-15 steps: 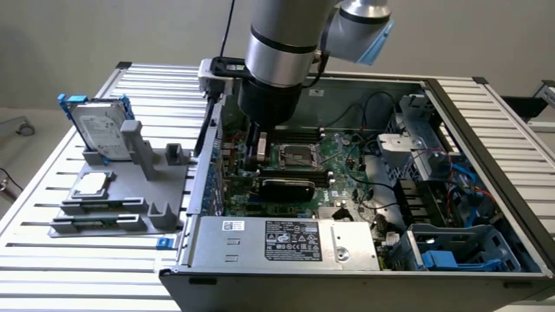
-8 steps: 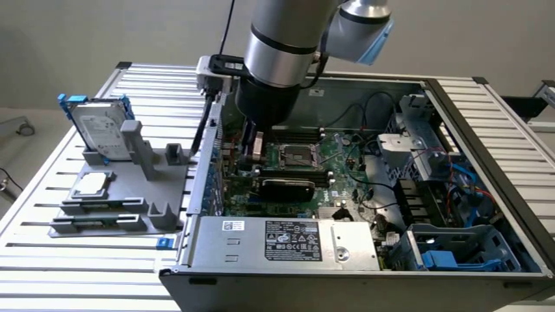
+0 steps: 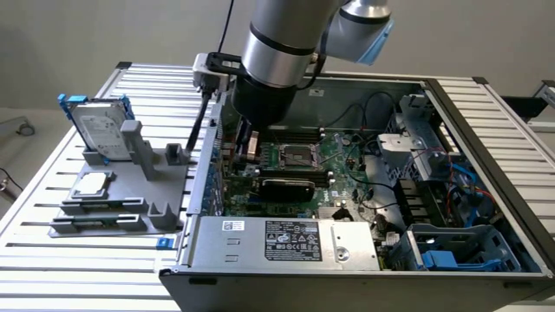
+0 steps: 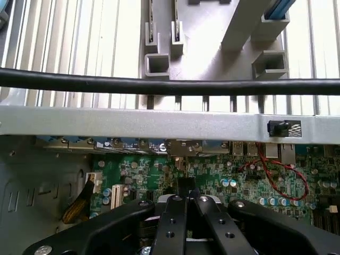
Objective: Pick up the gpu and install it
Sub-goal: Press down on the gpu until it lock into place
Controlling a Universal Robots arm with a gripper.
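The gpu (image 3: 287, 188) stands on edge inside the open computer case (image 3: 485, 162). Its black rounded-corner cover faces the exterior view, just in front of the empty processor socket (image 3: 295, 156). My gripper (image 3: 249, 148) hangs inside the case near its rear wall, above the motherboard (image 4: 212, 170) and behind the gpu toward the exterior view's left. It is apart from the card. In the wrist view the gripper (image 4: 187, 201) is shut, its black fingers (image 4: 175, 212) meeting over the green board.
A grey holder (image 3: 130, 188) at the exterior view's left carries a silver hard drive with blue rails (image 3: 97, 127) and a square processor chip (image 3: 92, 185). A black cable (image 4: 170, 86) runs across above the rear wall (image 4: 133, 123). The power supply (image 3: 286, 242) fills the front.
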